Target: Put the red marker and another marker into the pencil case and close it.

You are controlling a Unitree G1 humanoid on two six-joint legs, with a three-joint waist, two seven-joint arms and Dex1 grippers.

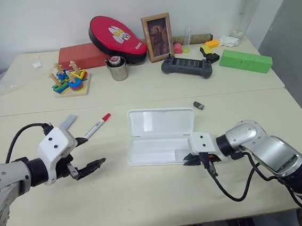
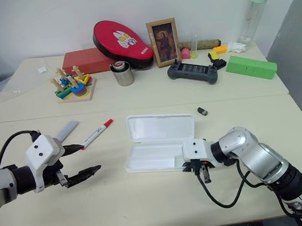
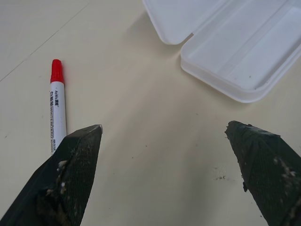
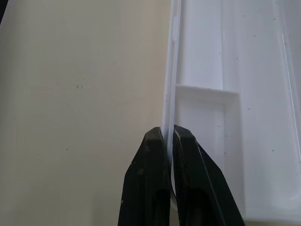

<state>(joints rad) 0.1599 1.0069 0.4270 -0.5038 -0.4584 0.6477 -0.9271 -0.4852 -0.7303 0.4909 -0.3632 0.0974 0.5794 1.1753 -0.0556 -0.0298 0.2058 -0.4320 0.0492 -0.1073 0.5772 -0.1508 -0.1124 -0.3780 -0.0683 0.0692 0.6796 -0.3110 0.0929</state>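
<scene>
Pinching the near wall of the open flat white plastic pencil case [image 1: 161, 136] steadies it; my right gripper [image 4: 168, 134] clamps there, my left gripper [image 1: 85, 154] spread beside the red-capped white marker [image 1: 97, 125].

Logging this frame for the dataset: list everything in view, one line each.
pencil case: 1, white, open, centre of near table
red marker: 1, white with red cap, left of the case
pale flat item: 1, greyish, left of the marker, partly behind the left arm
small dark object: 1, right of the case lid
stacking toy: 1, multicoloured, far table left
metal cup: 1, silver, far table
red box: 1, red, back
red oval pouch: 1, red and black, back
picture frame: 1, wooden
game controller: 1, dark
green box: 1, far right
bottle: 1, clear, green cap
left end effector: open, above table
right end effector: pinching the case's near wall
</scene>
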